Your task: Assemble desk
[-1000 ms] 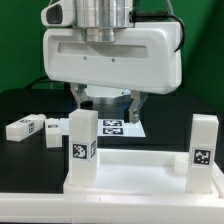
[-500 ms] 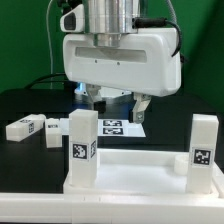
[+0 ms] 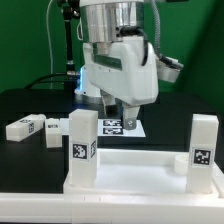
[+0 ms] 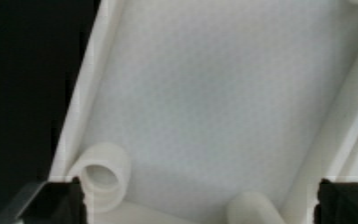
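Note:
The white tabletop (image 3: 140, 180) lies at the front of the exterior view. Two white legs stand upright on it, one at the left (image 3: 82, 148) and one at the right (image 3: 203, 150), each with a tag. Two more legs lie loose on the black table at the left (image 3: 22, 127) (image 3: 55, 131). My gripper (image 3: 122, 116) hangs behind the tabletop, turned at an angle, open and empty. In the wrist view the tabletop (image 4: 229, 100) fills the picture, with a round socket (image 4: 105, 180) near one finger (image 4: 51, 205). The gripper (image 4: 197, 208) holds nothing.
The marker board (image 3: 122, 127) lies flat on the black table under the gripper. A green backdrop stands behind the arm. The upright legs rise close in front of the gripper.
The gripper has turned about its vertical axis from broadside to angled and shifted a little to the exterior view's right. The parts have not moved.

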{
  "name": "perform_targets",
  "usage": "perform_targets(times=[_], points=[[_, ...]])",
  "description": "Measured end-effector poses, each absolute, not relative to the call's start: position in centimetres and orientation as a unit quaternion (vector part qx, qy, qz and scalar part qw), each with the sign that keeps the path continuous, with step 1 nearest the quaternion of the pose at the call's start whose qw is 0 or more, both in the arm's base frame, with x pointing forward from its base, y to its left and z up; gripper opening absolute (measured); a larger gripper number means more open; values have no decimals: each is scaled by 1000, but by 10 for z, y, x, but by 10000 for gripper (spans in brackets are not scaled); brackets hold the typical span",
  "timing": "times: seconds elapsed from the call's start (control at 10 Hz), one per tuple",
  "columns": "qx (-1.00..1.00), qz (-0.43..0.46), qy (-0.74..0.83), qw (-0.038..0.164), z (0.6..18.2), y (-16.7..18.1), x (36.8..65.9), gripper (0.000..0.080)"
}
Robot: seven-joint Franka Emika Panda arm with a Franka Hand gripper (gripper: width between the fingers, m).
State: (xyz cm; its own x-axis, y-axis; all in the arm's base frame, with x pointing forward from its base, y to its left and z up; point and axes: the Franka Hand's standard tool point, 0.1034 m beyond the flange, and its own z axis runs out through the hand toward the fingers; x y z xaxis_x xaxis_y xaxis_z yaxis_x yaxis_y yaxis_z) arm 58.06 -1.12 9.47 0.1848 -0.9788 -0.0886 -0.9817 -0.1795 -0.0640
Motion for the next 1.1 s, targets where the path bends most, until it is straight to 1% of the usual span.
perform_targets(times=[0.1,0.3,0.6,0.8,1.0,1.1], points=[[-742,15,669,53,90,-9,578,649],[-721,19,690,57,91,-6,579,649],[-724,20,687,56,89,-6,577,649],[-716,30,696,47,74,-5,558,649],[-718,32,695,35,57,-5,547,649],[-720,33,693,27,44,-4,543,649]])
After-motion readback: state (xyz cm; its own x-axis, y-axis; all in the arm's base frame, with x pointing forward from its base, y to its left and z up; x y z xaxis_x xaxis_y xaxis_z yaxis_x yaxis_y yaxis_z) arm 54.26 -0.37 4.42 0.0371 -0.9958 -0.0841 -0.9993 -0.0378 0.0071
